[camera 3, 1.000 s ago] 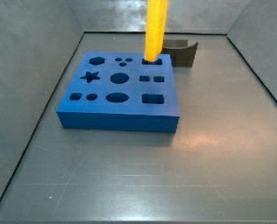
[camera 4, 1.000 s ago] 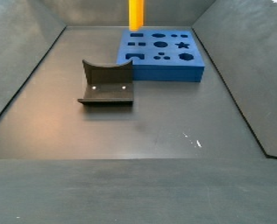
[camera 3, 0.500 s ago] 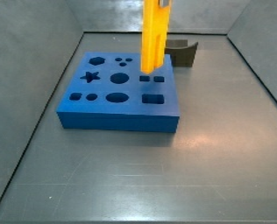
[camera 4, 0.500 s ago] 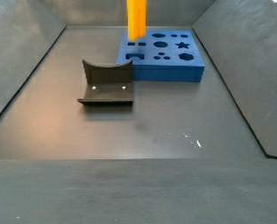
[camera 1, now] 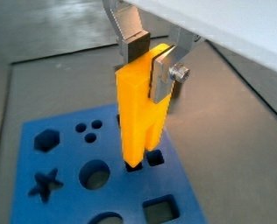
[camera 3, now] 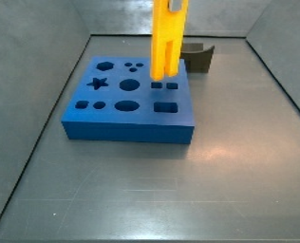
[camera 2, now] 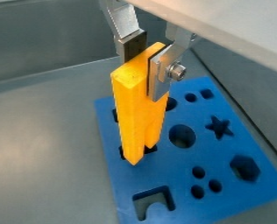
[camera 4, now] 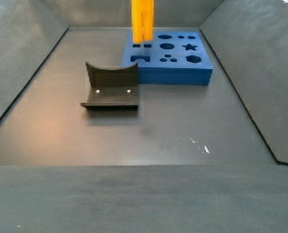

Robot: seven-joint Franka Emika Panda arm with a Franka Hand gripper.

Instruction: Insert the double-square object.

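Observation:
The double-square object [camera 3: 167, 38] is a tall yellow-orange block with two square legs at its lower end. It hangs upright over the blue holed block [camera 3: 146, 123], with its legs just above the pair of square holes [camera 3: 165, 85]. In both wrist views my gripper [camera 1: 149, 59] [camera 2: 147, 57] is shut on the block's upper end, one silver finger [camera 1: 165, 72] on each side. The object [camera 4: 143, 20] and the blue block [camera 4: 171, 78] also show in a side view. I cannot tell whether the legs touch the blue block [camera 2: 170, 171].
A dark grey curved piece [camera 4: 110, 86] lies on the floor apart from the blue block, and shows behind it in a side view [camera 3: 198, 59]. Grey walls ring the floor. The blue block [camera 1: 76, 153] has several other holes: star, circles, square.
The yellow-orange block, held in my gripper, has come down closer to the blue block's top and shifted slightly towards the pair of square holes.

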